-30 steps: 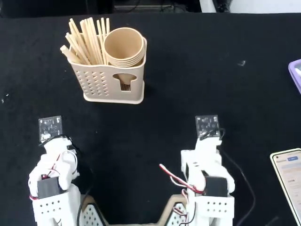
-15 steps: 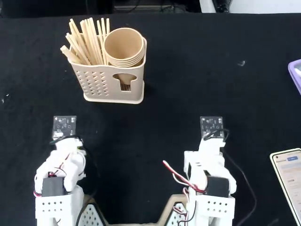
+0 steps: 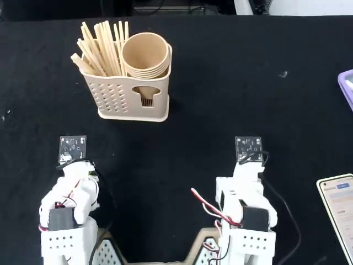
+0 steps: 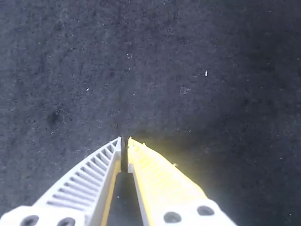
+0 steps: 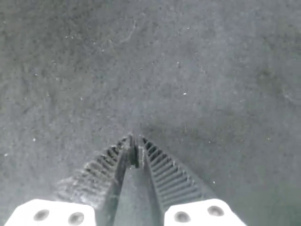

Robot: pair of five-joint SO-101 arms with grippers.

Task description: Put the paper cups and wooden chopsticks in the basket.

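1. A beige perforated plastic basket (image 3: 124, 96) stands upright on the black cloth table (image 3: 248, 83), at the far left.
2. A bundle of pale wooden chopsticks (image 3: 102, 49) stands on end in the basket's left compartment and fans outward. The basket wall props the sticks up.
3. A nested stack of tan paper cups (image 3: 145, 54) sits mouth-up in the right compartment, just beside the chopsticks. Stacking lets them share one slot.
4. With cups and chopsticks both inside the basket, the task looks complete.
5. One white arm (image 3: 69, 193) is folded low at the near left and another white arm (image 3: 242, 193) at the near right, both well apart from the basket. This looks like a rest pose.
6. The left gripper (image 4: 124, 141) is clenched with its tips meeting on nothing, over bare cloth.
7. The right gripper (image 5: 133, 140) is likewise clenched and empty above the cloth.
8. A phone (image 3: 337, 204) lies at the near right edge, and a purple object (image 3: 347, 85) lies at the far right edge.
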